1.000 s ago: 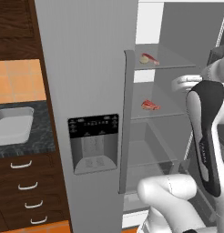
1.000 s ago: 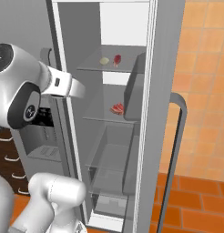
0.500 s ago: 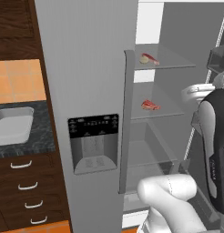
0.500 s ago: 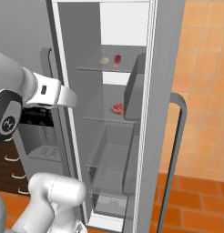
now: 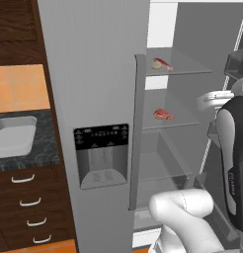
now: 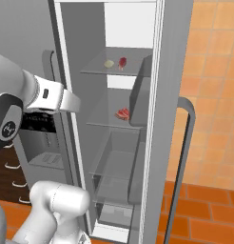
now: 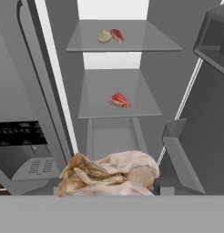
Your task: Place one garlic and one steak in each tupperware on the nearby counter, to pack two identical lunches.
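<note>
fridge (image 6: 152,143): open, tall grey compartment with glass shelves; the open door's bins line the right side in the hand view
top shelf (image 7: 145,38): one garlic (image 7: 104,36) and one steak (image 7: 117,36) side by side, touching or nearly, nearer the front edge than the back; bare glass in front of them and to the right
middle shelf (image 7: 98,91): second steak (image 7: 119,100) alone near the front edge, about the centre; shelf bare on both sides of it
lower fridge: drawer (image 7: 111,136) under the middle shelf, open space above it
gripper: fingertips hidden; a garlic bulb (image 7: 109,175), pale with brown papery skin, fills the bottom of the hand view right at the camera; looks held, but can't tell how the jaws stand
arm (image 6: 43,97): white forearm crosses in front of the closed left fridge door, outside the compartment, short of the shelf edges
counter (image 5: 47,148): black speckled top left of the fridge, over brown drawers (image 5: 24,207) with silver handles
tupperware (image 5: 12,138): one pale rimmed container on the counter, cut by the left frame edge, well apart from the fridge shelves
fridge dispenser (image 5: 101,155): black panel on the closed door, between counter and open compartment
</note>
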Motion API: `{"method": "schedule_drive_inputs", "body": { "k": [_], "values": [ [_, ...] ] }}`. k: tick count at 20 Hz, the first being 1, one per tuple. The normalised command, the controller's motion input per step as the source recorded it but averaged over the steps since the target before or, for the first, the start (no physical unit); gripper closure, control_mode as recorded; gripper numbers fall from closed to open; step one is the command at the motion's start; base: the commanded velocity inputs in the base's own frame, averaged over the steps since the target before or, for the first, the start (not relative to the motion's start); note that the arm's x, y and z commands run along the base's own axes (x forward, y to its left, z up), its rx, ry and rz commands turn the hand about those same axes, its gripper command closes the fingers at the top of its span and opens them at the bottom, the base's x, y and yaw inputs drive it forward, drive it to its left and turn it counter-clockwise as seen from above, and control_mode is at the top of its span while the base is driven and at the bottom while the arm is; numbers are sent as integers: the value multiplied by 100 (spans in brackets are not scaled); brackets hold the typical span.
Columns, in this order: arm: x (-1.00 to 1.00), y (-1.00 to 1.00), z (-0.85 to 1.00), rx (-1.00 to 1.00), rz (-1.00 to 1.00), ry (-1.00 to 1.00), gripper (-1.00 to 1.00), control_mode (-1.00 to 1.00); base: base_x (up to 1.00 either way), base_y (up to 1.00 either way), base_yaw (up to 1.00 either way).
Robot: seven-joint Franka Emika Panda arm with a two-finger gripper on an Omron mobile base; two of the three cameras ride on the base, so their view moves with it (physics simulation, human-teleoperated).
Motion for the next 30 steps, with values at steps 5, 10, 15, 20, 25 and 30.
{"method": "schedule_drive_inputs", "body": {
  "k": [5, 10, 15, 20, 25, 30],
  "values": [
    [0, 0, 0, 0, 0, 0, 100, 100, 0, 7, 0],
    [0, 0, 0, 0, 0, 0, 100, 100, 0, 73, 0],
    [0, 0, 0, 0, 0, 0, 100, 100, 5, 92, 0],
    [0, 0, 0, 0, 0, 0, 100, 100, 7, 99, 0],
    [0, 0, 0, 0, 0, 0, 100, 100, 8, 100, 0],
    [0, 0, 0, 0, 0, 0, 100, 100, 7, 100, 0]
  ]
}}
